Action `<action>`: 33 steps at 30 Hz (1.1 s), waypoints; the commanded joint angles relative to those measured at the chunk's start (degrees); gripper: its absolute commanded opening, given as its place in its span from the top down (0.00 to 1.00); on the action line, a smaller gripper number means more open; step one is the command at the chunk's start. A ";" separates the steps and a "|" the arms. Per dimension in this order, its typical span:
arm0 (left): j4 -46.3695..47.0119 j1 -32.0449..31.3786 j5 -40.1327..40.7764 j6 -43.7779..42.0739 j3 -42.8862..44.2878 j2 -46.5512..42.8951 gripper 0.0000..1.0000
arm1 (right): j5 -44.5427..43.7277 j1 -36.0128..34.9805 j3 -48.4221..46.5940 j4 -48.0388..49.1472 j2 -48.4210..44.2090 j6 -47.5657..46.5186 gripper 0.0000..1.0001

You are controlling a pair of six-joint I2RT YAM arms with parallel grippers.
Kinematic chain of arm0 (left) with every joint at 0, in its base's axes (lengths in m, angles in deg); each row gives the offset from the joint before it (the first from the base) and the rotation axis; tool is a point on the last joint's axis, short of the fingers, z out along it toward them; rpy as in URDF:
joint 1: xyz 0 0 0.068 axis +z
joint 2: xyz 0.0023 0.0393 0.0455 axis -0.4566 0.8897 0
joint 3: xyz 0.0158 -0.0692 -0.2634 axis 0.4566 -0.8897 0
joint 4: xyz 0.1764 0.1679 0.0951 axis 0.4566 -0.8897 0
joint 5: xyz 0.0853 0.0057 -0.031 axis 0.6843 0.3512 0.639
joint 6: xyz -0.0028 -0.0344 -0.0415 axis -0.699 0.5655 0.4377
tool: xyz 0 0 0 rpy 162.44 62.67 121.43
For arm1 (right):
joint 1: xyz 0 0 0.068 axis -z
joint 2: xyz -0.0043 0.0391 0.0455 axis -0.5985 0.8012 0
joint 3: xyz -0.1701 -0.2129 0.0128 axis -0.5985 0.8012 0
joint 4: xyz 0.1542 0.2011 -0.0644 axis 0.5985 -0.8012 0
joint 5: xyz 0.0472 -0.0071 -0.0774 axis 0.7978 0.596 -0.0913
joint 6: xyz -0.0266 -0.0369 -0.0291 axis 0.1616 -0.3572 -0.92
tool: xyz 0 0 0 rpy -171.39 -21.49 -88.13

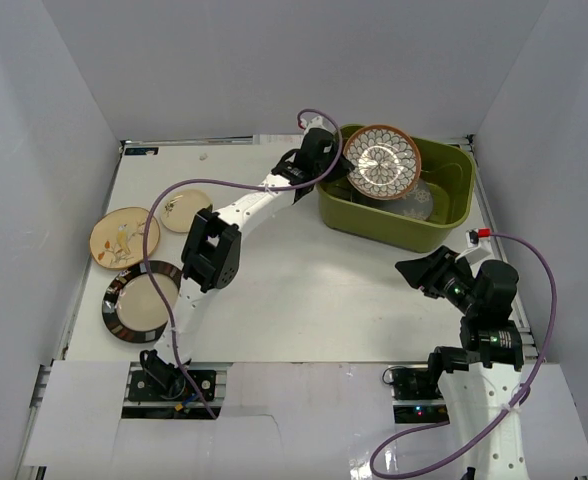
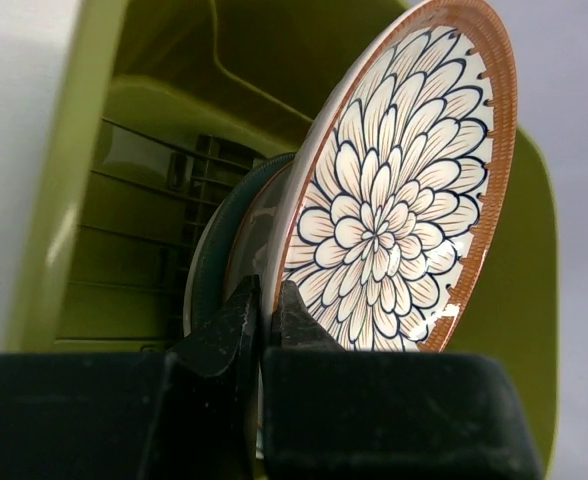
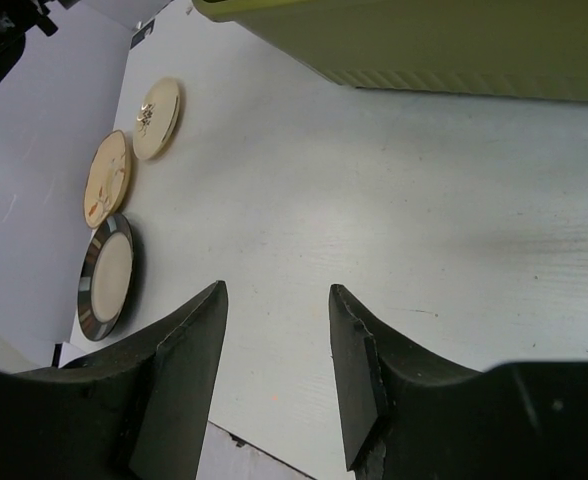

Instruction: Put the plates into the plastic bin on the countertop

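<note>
My left gripper (image 1: pixel 342 172) is shut on the rim of the white-brown petal plate (image 1: pixel 382 162) and holds it tilted on edge over the olive-green plastic bin (image 1: pixel 460 172). In the left wrist view my gripper (image 2: pixel 269 292) pinches this plate (image 2: pixel 394 190), and a teal plate (image 2: pixel 204 268) lies behind it inside the bin (image 2: pixel 64 180). A pale plate (image 1: pixel 417 204) shows on the bin floor. Two cream plates (image 1: pixel 124 237) (image 1: pixel 185 210) and a dark-rimmed cream plate (image 1: pixel 140 301) lie at the left of the countertop (image 1: pixel 304 290). My right gripper (image 1: pixel 412 270) is open and empty.
Pale walls enclose the countertop on three sides. The right wrist view shows my open gripper (image 3: pixel 277 300), the bin's outer wall (image 3: pixel 454 50), the two cream plates (image 3: pixel 160 119) (image 3: pixel 108 178) and the dark-rimmed plate (image 3: pixel 107 280) far off. A purple cable loops over the left arm.
</note>
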 commanded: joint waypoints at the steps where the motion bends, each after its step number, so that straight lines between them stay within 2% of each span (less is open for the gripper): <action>1: 4.15 -1.81 -3.22 1.30 6.39 0.76 1.00 | -0.36 -0.47 -0.52 0.43 -1.00 -0.84 0.48; 4: 2.65 -2.96 -2.08 0.07 9.38 3.15 1.00 | -0.89 -0.56 -0.70 -0.19 -1.44 -1.02 0.48; 10: 2.48 -3.13 -1.46 2.26 9.56 7.10 1.00 | -2.03 -0.74 -2.98 -2.91 -1.09 -1.63 0.48; 13: 3.26 -3.13 0.56 3.84 9.30 8.16 0.80 | -3.96 -0.83 -5.52 -4.49 -0.73 -2.86 0.48; 14: 3.79 -3.13 0.56 4.19 9.13 8.43 0.69 | -5.01 -0.83 -5.97 -4.85 -0.82 -3.12 0.48; 17: 4.58 -3.13 0.48 4.46 8.51 8.34 0.53 | -6.07 -0.83 -7.28 -5.55 -0.73 -3.57 0.47; 20: 5.28 -3.05 0.65 4.46 7.11 7.11 0.44 | -6.69 -0.83 -8.34 -5.64 -0.65 -3.39 0.47; 21: 5.55 -3.05 0.65 4.37 6.41 5.80 0.38 | -6.78 -0.83 -8.69 -5.64 -0.65 -3.39 0.47; 23: 6.95 -3.05 0.56 4.02 3.34 4.13 0.30 | -7.57 -0.83 -9.31 -5.90 -0.82 -3.30 0.46; 24: 7.22 -3.05 0.39 3.85 2.46 2.03 0.22 | -7.57 -0.83 -9.75 -6.08 -0.82 -3.30 0.46; 25: 7.74 -3.05 -0.22 3.67 0.44 0.79 0.17 | -7.66 -0.83 -9.92 -6.17 -0.65 -3.39 0.45; 28: 9.94 -3.05 -0.49 1.74 -1.42 -4.46 0.02 | -7.31 -0.83 -10.36 -6.08 -0.56 -3.04 0.39; 33: 9.69 -2.96 -1.98 -3.87 -2.39 -12.74 0.02 | -6.25 -0.83 -9.84 -5.12 -0.64 -2.08 0.15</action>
